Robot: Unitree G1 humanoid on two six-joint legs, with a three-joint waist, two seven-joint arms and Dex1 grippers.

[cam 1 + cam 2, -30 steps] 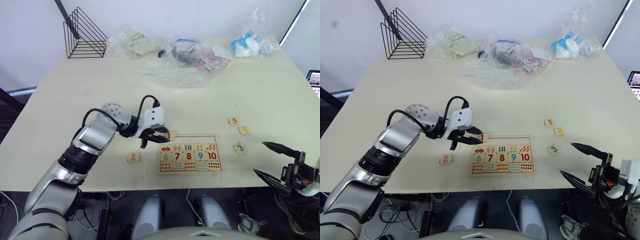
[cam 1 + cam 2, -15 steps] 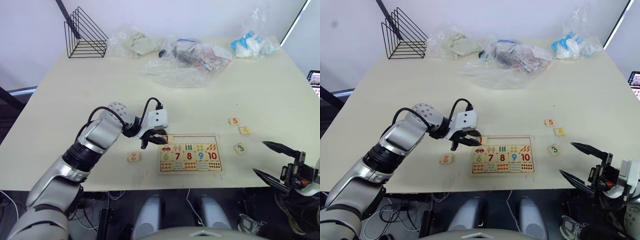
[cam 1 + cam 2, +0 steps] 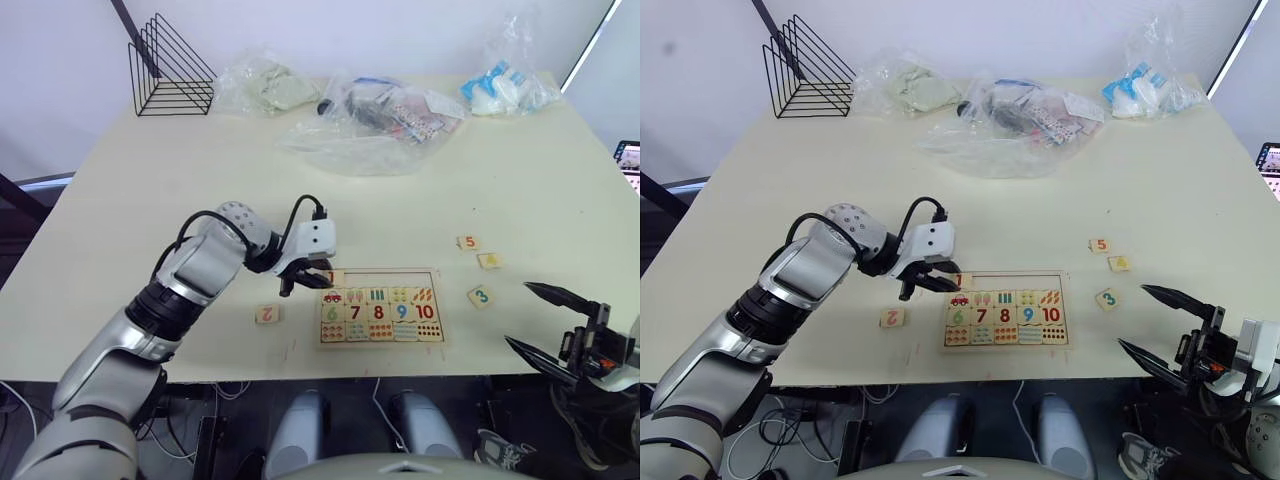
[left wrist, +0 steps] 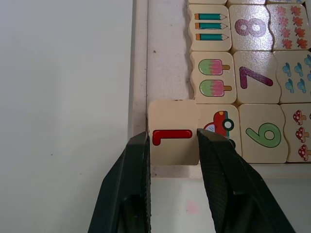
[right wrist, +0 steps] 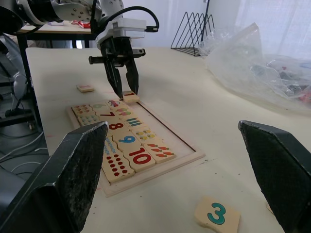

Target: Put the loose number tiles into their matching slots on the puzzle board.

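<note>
The left end effector (image 4: 172,145) is pinching the small pale-wood tile printed with a red 1 (image 4: 173,137) over the corner slot of the flat pale-wood puzzle board (image 4: 142,58) — its edge is beside the car picture tile (image 4: 221,125), with nothing visible in the way

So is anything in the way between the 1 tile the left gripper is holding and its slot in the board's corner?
Nothing visible. The left gripper holds the 1 tile right at the corner slot of the puzzle board, beside the car tile; the recess row beyond it is bare.
</note>
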